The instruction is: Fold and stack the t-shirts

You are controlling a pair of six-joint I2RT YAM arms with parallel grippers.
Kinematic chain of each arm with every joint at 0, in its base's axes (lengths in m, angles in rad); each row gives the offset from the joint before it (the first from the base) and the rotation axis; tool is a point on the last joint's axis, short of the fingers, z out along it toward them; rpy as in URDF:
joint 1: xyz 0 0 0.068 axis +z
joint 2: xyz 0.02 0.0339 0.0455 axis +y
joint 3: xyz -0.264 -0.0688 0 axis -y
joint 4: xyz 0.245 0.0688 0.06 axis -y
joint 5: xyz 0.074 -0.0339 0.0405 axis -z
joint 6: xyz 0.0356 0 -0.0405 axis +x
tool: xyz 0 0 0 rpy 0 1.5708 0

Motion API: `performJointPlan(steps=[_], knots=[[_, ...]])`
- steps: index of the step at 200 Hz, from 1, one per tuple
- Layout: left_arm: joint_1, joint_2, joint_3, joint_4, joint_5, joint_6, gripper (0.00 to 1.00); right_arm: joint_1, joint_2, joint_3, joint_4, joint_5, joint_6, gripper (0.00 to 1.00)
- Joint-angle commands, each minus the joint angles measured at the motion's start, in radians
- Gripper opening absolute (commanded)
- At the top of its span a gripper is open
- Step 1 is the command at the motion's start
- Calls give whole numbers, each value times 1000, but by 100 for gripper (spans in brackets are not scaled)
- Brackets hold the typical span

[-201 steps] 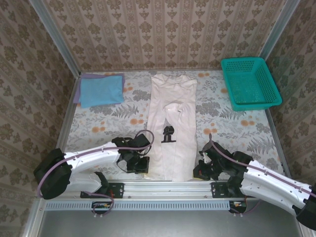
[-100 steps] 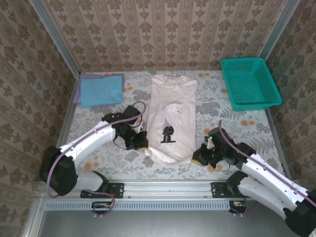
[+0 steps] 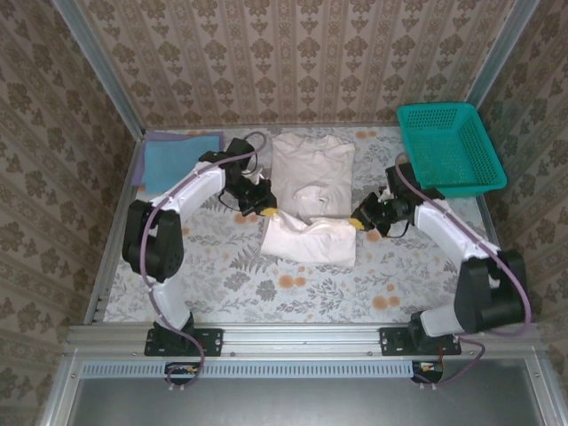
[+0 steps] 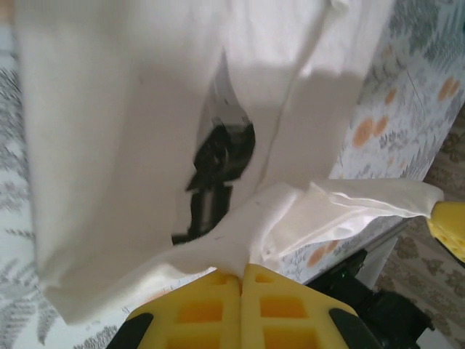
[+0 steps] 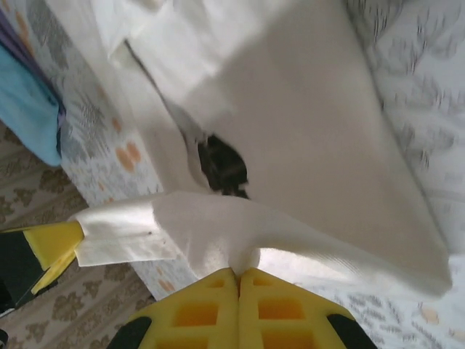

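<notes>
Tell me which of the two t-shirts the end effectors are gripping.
The off-white t-shirt mid-table: the left end effector and right end effector each pinch its lifted edge. The light blue t-shirt lies folded far left, untouched.

We see the off-white shirt [image 3: 311, 164] as soft, matt, creased cloth; the blue shirt [image 3: 173, 164] at eleven o'clock is likewise matt. The basket [image 3: 461, 187] at one o'clock is glossy plastic mesh. Left pincer [image 4: 242, 273] and right pincer [image 5: 238, 275]: smooth yellow plastic. The table [image 3: 266, 284] wears matt printed cloth.
</notes>
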Motion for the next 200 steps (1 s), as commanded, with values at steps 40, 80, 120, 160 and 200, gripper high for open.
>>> performJointPlan(steps=[40,80,120,160,200], knots=[[81,184,212,-48,15,29,0,-60,303,265,-98,4,-116,0],[113,289,308,-66,43,40,3,-63,452,399,-142,19,-126,0],[132,371,412,-82,33,23,16,-67,543,484,-170,36,-111,6],[153,310,421,-31,-50,-14,62,-86,508,561,-207,79,-113,54],[122,86,198,36,-143,8,58,-63,283,281,-52,24,-78,56]])
